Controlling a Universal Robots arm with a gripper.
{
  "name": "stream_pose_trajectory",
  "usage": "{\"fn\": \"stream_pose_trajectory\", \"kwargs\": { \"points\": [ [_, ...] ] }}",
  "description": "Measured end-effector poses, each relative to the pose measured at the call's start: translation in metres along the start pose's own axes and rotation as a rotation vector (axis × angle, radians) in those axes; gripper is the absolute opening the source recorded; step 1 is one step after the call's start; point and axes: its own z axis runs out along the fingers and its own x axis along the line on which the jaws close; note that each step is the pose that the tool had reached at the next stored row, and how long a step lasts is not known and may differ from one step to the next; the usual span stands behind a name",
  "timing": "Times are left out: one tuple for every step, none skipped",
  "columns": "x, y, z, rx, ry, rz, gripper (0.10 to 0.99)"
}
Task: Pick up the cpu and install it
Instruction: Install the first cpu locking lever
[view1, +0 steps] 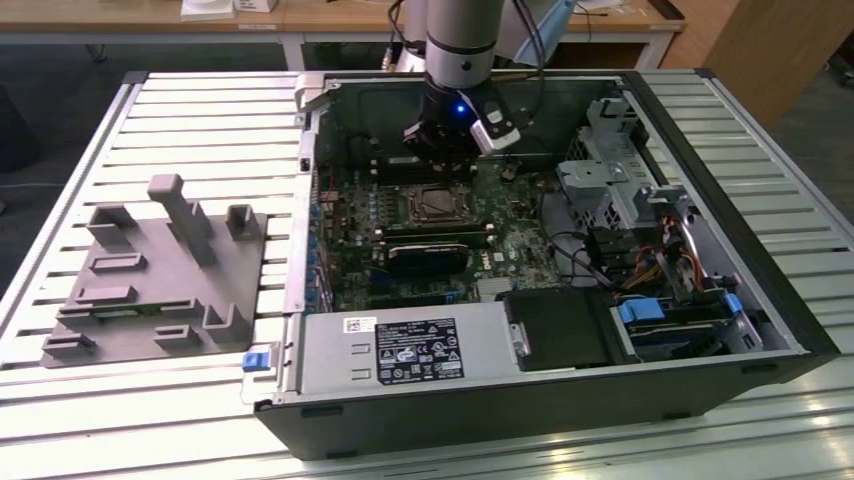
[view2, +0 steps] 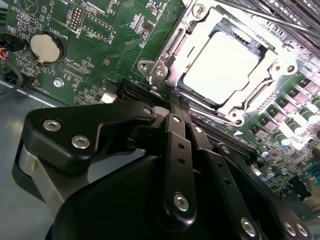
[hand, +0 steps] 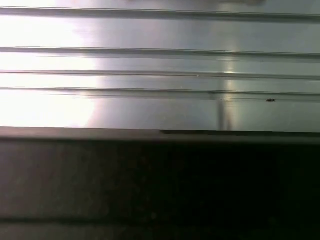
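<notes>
Shiny bare-metal cpu (view2: 222, 65) in a bright steel frame (view2: 165, 60); matt black gripper (view2: 176, 107) links; ribbed, glossy aluminium surface (view1: 200, 130); matt grey plastic fixture (view1: 154, 275).

Open computer case (view1: 534, 400) on slatted table (view1: 200, 110), grey fixture block (view1: 154, 270) beside it, coin battery (view2: 46, 46)

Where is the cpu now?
In the second wrist view the cpu lies in the motherboard socket, inside its metal frame, just beyond the gripper.
</notes>
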Motion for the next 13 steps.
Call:
{"fn": "stream_pose_trajectory", "kwargs": {
  "points": [
    [-0.0001, 0.0004, 0.0003, 0.001, 0.0001, 0.0, 0.106],
    [-0.0003, 0.0009, 0.0007, 0.002, 0.0, 0.0, 0.106],
    [-0.0004, 0.0013, 0.001, 0.004, 0.0, 0.0, 0.106],
    [-0.0004, 0.0017, 0.0014, 0.005, 0.0, 0.0, 0.106],
    [-0.0005, 0.002, 0.0018, 0.006, 0.0, 0.0, 0.106],
    [-0.0005, 0.002, 0.0019, 0.008, 0.0, 0.0, 0.106],
    [-0.0005, 0.002, 0.0019, 0.009, 0.0, 0.0, 0.106],
    [-0.0005, 0.002, 0.0017, 0.009, 0.0, 0.0, 0.106],
    [-0.0005, 0.002, 0.0011, 0.01, 0.0001, 0.0, 0.106],
    [-0.0005, 0.0021, 0.0003, 0.009, -0.0001, 0.0, 0.106],
    [-0.0005, 0.0021, -0.0006, 0.009, -0.0001, 0.0, 0.106],
    [-0.0005, 0.0022, -0.0009, 0.009, 0.0, 0.0, 0.106],
    [-0.0005, 0.0022, -0.0008, 0.01, -0.0002, 0.0, 0.106]
  ]
}}
